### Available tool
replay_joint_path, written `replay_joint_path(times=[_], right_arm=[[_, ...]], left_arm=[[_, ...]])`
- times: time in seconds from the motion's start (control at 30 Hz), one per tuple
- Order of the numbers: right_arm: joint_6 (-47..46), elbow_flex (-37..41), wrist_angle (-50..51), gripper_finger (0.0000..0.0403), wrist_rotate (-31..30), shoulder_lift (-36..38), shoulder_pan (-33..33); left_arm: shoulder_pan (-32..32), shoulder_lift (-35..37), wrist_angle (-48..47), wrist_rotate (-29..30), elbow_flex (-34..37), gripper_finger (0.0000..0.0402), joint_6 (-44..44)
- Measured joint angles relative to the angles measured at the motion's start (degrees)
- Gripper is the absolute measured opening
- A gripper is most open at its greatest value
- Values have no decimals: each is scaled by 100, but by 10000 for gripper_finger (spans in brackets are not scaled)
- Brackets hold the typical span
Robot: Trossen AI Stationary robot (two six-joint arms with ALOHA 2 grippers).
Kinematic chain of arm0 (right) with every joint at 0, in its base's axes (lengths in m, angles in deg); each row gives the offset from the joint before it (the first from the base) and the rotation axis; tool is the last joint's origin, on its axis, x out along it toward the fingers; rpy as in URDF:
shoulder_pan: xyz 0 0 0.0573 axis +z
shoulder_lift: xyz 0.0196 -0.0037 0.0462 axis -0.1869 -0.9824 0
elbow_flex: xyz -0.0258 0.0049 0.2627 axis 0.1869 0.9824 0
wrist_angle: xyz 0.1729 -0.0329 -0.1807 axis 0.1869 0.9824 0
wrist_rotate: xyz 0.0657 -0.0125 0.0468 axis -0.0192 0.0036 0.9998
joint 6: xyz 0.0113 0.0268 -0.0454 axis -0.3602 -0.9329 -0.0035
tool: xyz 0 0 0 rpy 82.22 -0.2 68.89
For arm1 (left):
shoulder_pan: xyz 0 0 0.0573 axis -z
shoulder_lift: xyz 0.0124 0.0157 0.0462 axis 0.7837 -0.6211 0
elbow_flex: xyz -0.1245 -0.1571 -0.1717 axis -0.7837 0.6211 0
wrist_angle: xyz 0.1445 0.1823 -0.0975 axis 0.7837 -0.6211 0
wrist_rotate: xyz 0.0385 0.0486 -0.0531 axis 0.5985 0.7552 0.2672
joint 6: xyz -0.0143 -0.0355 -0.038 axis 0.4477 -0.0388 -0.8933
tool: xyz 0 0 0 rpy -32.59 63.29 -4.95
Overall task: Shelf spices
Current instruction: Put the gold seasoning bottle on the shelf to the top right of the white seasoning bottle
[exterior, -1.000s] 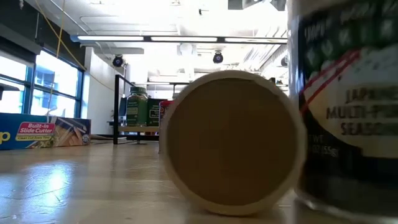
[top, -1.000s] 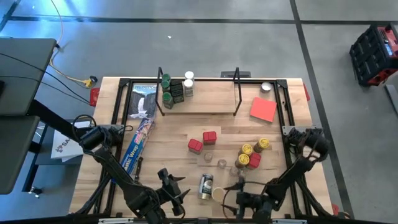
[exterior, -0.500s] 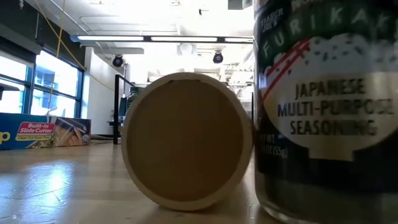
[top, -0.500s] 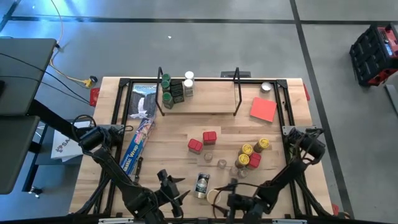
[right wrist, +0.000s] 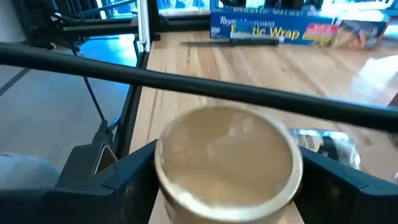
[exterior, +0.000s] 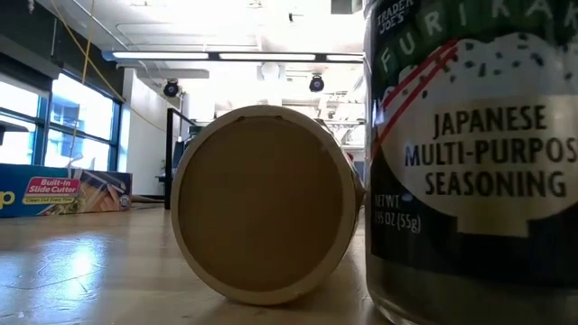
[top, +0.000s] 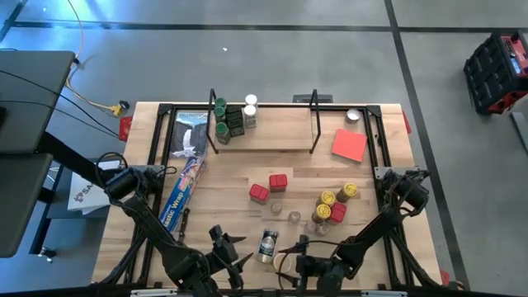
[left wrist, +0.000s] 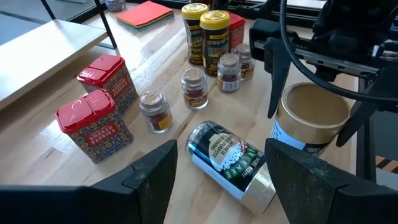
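Note:
A wide tan-lidded jar (right wrist: 227, 162) stands near the table's front edge, and my right gripper (right wrist: 230, 180) is open with one finger on each side of its lid. Just left of it a dark Furikake jar (left wrist: 227, 163) lies on its side. My left gripper (left wrist: 224, 180) waits open right before that jar, holding nothing. In the low view a round tan face (exterior: 262, 203) and the Furikake label (exterior: 470, 153) fill the picture. Red tins (top: 268, 186), yellow-lidded jars (top: 334, 198) and tiny clear jars (top: 285, 213) stand mid-table. The shelf (top: 264, 136) at the far edge carries a few jars (top: 224, 120). My right gripper comes at the tan-lidded jar from the table's near right, slanting a little down. Its two fingers (left wrist: 273, 81) flank the rim of the lid (left wrist: 286, 109). Whether they touch it I cannot tell.
A long blue plastic-wrap box (top: 183, 186) lies along the left side. A flat red card (top: 349, 144) and a single jar (top: 353, 115) sit at the far right. Black frame rails (top: 375, 148) run along the table's sides. Bare wood lies between the shelf and the red tins.
My right gripper has gone toward the table's left edge and slightly up, closing in on the tan-lidded jar with its fingers still wide. In the low view the tan face and the Furikake jar have both shifted left, mostly in the first half second.

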Motion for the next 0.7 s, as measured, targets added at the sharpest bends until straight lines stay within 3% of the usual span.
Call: replay_joint_path(times=[0.17, 0.43, 0.7], right_arm=[[62, 0, -52, 301, -165, 0, -8], [-31, 2, -29, 267, -203, 56, -20], [806, 9, 657, 267, 73, 1293, -450]], left_arm=[[0, 0, 8, 8, 0, 239, -83], [0, 0, 26, 225, 0, 239, -99], [-64, 113, -397, 442, 0, 239, 165]])
